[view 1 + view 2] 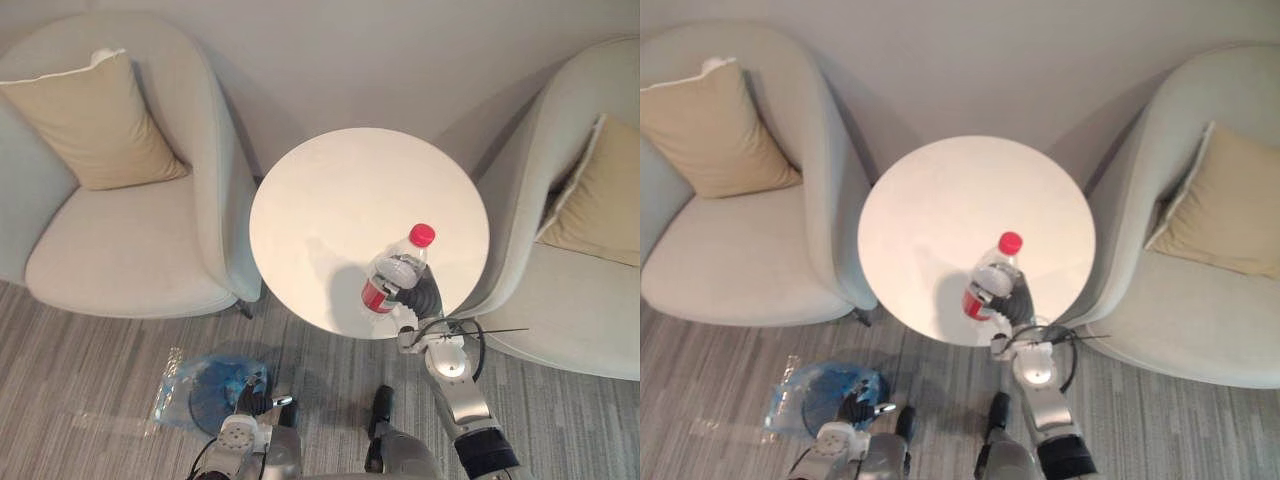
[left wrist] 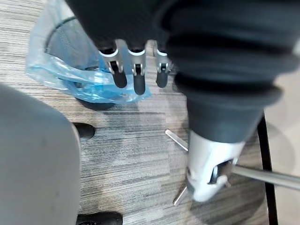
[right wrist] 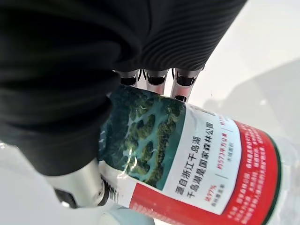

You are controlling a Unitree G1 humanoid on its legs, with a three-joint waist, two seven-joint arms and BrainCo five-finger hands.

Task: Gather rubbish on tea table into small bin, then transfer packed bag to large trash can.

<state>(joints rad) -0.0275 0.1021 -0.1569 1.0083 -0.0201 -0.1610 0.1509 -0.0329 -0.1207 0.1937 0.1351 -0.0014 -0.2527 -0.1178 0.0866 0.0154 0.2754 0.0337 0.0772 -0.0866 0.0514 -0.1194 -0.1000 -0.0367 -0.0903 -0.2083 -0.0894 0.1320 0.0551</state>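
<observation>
You're boxed in by the left armchair (image 1: 130, 250) and right armchair (image 1: 570, 300) hugging the round counter (image 1: 350, 190), so the only open room is the floor off its near edge, where the small bin (image 1: 215, 390) with its blue bag sits off the near-left. Looks like you're mid-gather: the plastic bottle (image 1: 395, 272) is tilted at the counter's near edge, right hand (image 1: 425, 297) with fingers (image 3: 154, 77) curled round its label, and the left hand (image 2: 138, 79) hangs loose-fingered and empty by the bin. Next I'd guess you bring the bottle off that edge, down and left over the bin's mouth, minding the rim and your left hand.
</observation>
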